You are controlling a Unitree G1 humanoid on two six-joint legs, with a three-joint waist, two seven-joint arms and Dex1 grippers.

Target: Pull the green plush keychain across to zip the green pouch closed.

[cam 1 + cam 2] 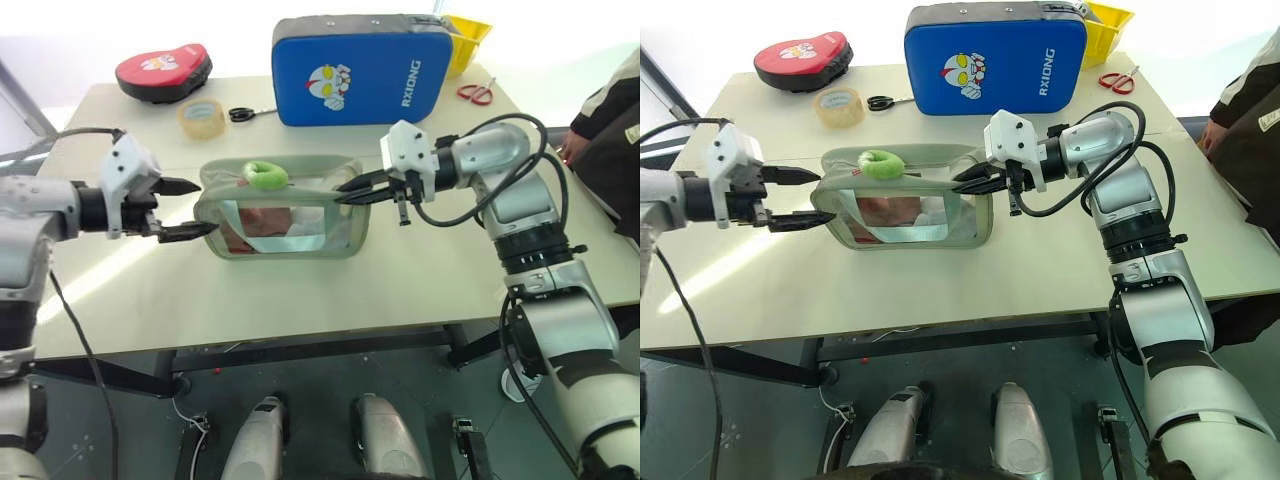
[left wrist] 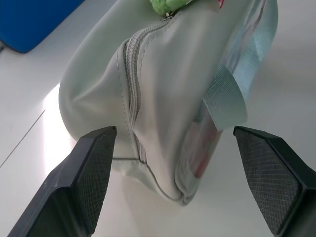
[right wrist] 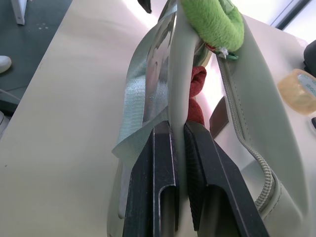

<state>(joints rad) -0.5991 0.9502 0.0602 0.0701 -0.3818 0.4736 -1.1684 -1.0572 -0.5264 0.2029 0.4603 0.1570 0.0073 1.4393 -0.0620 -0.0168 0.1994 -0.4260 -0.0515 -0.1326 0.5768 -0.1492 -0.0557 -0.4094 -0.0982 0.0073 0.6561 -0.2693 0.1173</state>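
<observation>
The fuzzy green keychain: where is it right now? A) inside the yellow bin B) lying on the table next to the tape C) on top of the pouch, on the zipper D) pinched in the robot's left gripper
C: the keychain sits on top of the pouch, hanging from its zipper, while the open left gripper is at the pouch's end and the right gripper pinches the other end.

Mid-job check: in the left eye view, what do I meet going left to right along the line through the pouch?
Left tool, open beside the pouch end → pale sage-green pouch with clear windows, bright lime-green fuzzy keychain on its top → right tool, shut on the pouch's other end.
</observation>
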